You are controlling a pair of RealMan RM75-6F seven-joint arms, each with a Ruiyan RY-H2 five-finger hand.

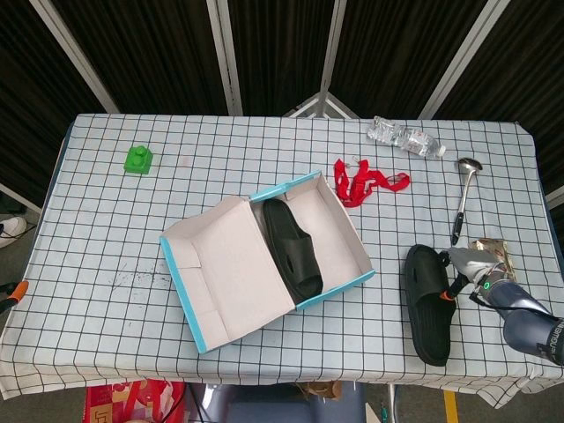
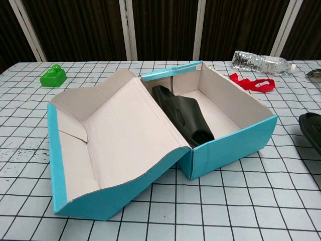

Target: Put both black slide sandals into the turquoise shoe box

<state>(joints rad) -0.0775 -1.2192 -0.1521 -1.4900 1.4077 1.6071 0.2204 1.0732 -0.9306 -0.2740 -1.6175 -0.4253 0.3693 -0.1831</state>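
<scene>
Black sandal [image 1: 294,248] lies inside the turquoise shoe box [image 1: 337,285]. Right hand [image 1: 471,269] grips the second sandal [image 1: 428,303] on the table [image 1: 106,229].

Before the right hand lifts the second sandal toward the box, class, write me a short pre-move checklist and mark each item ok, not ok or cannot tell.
1. Turquoise shoe box open, lid folded back: ok.
2. First sandal already inside, along the lid side: ok.
3. Free floor space in the box beside it: ok.
4. Right hand at the strap of the second sandal: ok; firm grip: cannot tell.
5. Second sandal off the table: not ok, it appears to lie flat.
6. Left hand's position: cannot tell, not in view.
</scene>
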